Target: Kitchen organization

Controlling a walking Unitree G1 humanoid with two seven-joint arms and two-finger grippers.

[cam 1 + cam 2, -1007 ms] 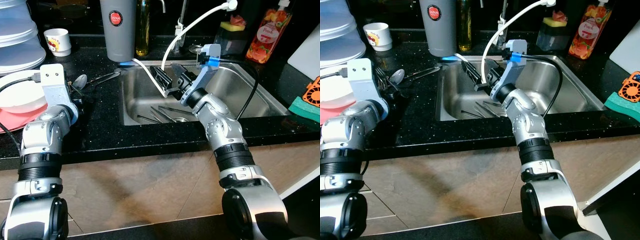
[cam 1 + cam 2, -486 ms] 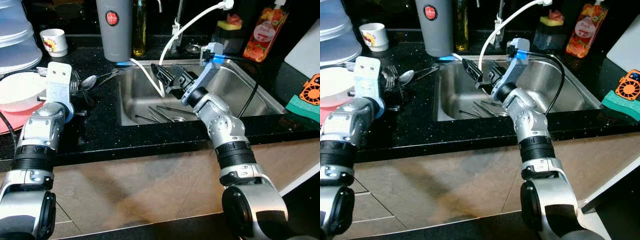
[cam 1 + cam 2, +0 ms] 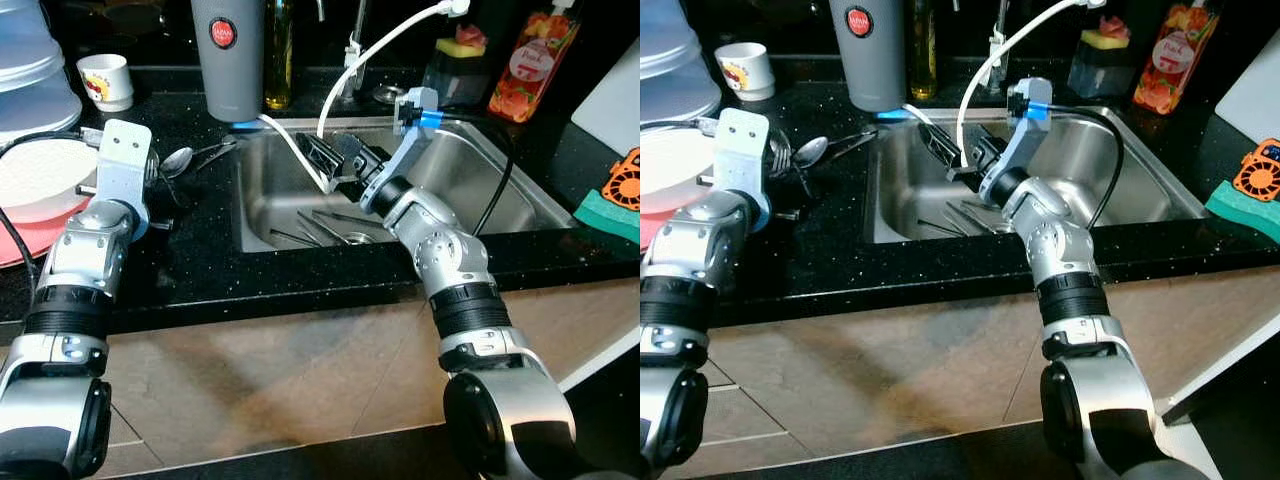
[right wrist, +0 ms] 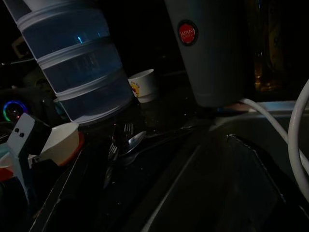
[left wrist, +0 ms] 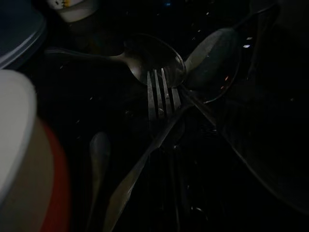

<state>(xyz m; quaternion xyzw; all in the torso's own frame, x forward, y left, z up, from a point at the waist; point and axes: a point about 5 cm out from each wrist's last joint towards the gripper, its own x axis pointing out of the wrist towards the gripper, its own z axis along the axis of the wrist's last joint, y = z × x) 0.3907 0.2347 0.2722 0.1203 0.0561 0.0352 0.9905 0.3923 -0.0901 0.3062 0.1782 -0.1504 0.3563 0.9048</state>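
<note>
R pincer (image 3: pixel 335 160) over sink (image 3: pixel 520 190) near its left rim, fingers apart, empty. L pincer (image 3: pixel 160 185) low on black counter (image 3: pixel 200 260) at the cutlery pile: fork (image 5: pixel 161 94), spoons (image 5: pixel 154 63); can't tell its finger state. More cutlery (image 3: pixel 325 228) lies in sink bottom.

White hose (image 3: pixel 300 155) crossing sink (image 3: pixel 500 190), cutlery (image 3: pixel 330 228) on its floor, spoons (image 3: pixel 185 158) crowding counter

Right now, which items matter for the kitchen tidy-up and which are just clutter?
Job:
cutlery on the counter
utensils in the sink
left pincer
right pincer

Lying about:
grey flask
small cup
soap bottle
white bowl
</note>
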